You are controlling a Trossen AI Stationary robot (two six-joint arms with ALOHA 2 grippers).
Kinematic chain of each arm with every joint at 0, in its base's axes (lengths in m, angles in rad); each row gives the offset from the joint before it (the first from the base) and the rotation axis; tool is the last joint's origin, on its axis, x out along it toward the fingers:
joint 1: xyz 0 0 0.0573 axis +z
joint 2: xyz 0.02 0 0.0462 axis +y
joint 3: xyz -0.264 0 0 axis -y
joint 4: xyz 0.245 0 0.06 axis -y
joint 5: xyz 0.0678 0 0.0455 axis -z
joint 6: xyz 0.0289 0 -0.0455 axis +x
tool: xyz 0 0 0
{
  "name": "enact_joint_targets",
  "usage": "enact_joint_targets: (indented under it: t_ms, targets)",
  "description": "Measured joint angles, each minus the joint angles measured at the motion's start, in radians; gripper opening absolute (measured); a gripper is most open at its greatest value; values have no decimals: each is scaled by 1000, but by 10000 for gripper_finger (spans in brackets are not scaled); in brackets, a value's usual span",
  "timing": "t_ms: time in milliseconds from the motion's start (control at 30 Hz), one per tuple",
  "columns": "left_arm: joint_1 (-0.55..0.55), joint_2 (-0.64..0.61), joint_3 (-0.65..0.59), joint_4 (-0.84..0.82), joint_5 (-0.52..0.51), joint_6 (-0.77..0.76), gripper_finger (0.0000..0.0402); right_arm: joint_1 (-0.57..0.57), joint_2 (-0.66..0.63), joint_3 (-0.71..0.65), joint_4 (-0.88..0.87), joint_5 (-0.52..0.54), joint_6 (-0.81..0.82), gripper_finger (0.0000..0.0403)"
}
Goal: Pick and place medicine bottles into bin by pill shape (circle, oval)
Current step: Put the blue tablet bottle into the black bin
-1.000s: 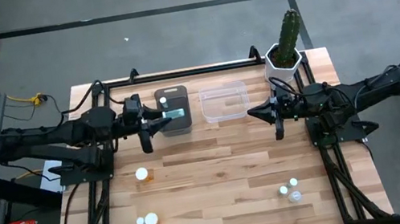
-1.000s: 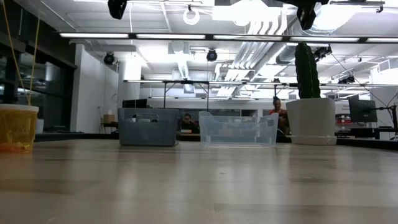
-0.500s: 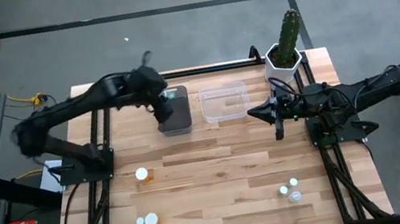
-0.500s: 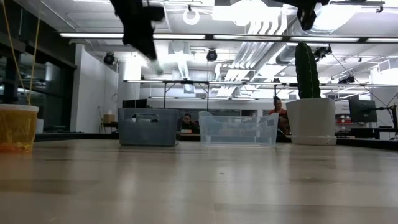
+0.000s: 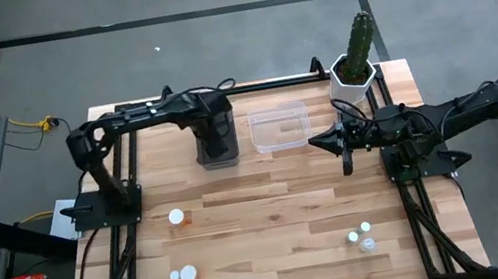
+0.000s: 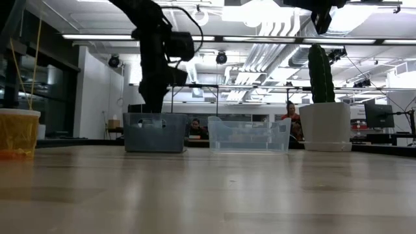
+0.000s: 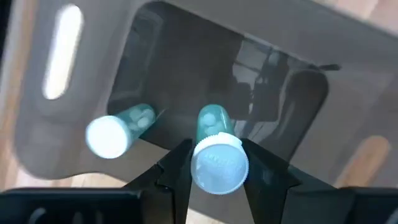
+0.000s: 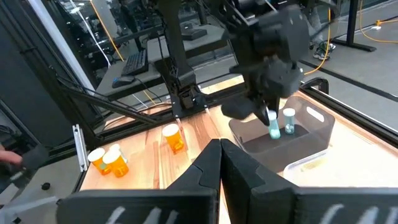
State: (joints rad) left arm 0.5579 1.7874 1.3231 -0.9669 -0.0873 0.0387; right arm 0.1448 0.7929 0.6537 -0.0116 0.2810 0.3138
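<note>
Bottle (image 7: 214, 149) now over grey bin (image 5: 218, 155)

High view: left arm covers most of the grey bin (image 5: 215, 137), so contents hidden. Bottles (image 5: 183, 276) on the table too small to tell pill shape (same w/ the three near the right side). Low view: orange bottle (image 6: 17, 133) cut off by edge, arm tops cropped.
</note>
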Motion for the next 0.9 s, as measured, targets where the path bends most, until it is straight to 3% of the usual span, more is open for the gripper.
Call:
enact_joint_targets:
  t_ms: [400,900]
  targets:
    - [2,80,0,-5,-18,29,110,0,0,0,0,0,17,0]
    - [2,82,0,-5,-29,51,111,0,0,0,-7,0,27,0]
